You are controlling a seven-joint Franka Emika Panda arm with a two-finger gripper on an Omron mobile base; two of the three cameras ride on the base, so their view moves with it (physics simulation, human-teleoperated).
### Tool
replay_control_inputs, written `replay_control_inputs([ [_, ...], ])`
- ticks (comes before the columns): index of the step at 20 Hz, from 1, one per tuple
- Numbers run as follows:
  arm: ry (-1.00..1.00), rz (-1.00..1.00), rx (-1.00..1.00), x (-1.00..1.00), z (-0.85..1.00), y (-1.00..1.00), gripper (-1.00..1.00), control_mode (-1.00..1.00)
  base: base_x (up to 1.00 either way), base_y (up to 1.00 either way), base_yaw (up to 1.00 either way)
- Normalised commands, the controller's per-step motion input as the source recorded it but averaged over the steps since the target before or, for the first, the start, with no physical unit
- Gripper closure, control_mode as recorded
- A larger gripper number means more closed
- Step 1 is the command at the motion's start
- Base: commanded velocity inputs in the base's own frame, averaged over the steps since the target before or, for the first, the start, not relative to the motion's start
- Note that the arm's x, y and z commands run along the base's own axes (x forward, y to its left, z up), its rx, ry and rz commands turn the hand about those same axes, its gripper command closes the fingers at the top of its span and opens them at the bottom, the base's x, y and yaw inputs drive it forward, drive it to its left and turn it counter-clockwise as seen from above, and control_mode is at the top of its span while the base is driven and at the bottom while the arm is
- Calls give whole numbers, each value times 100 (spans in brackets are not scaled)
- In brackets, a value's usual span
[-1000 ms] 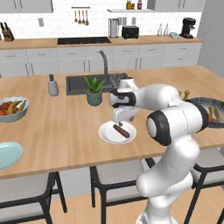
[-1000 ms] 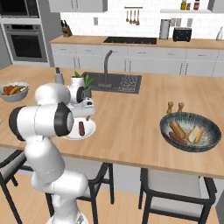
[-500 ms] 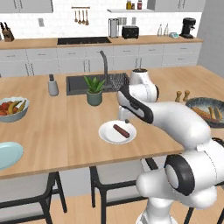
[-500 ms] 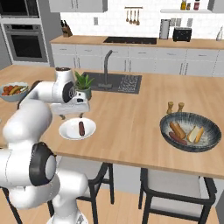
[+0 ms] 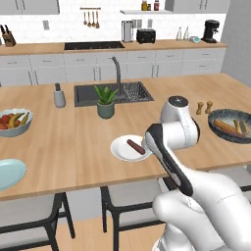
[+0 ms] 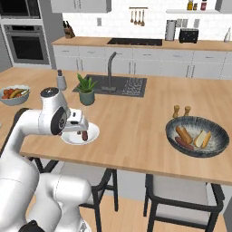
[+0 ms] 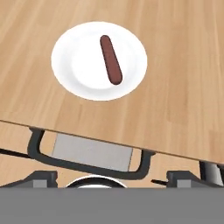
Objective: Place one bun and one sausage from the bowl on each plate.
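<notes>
**Stock check: one sausage placed, three items still to move**

- White plate (image 5: 128, 148): near edge of the island, in front of the plant (image 5: 105, 100). Holds one sausage (image 7: 110, 59), lying flat across the middle. No bun on it. Count this plate half done.
- Teal plate (image 5: 9, 172): far left of the counter at the near edge, partly cut off in the left base view. Nothing shows on the part you can see. Count it as not started.
- Bowl (image 6: 197, 135): right side of the island, just near the two small shakers (image 6: 181, 110), well apart from both plates. You can make out roughly three pieces inside, long brownish ones and a paler one; which are buns and which sausages is too small to tell.
- Fruit bowl (image 5: 12, 121): left, far of the teal plate. Not part of the job.
- Gripper (image 7: 111, 177): looking down on the white plate from over the near counter edge, with a stool frame below. Fingertips sit wide apart at the bottom of the hand view, spread about as far as they go, with nothing between them. It carries nothing.

Outstanding, by your tally: one bun for the white plate, one bun and one sausage for the teal plate. The next trip is likely to the bowl on the right.
</notes>
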Motion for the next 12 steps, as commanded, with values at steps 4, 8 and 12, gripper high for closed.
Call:
replay_control_inputs([
  [4,0,0,0,-3,0,-6,-100,-100,0,0,0],
  [8,0,0,0,0,0,0,-100,100,-3,-90,-1],
  [12,0,0,0,0,0,0,-100,100,-2,-100,-5],
])
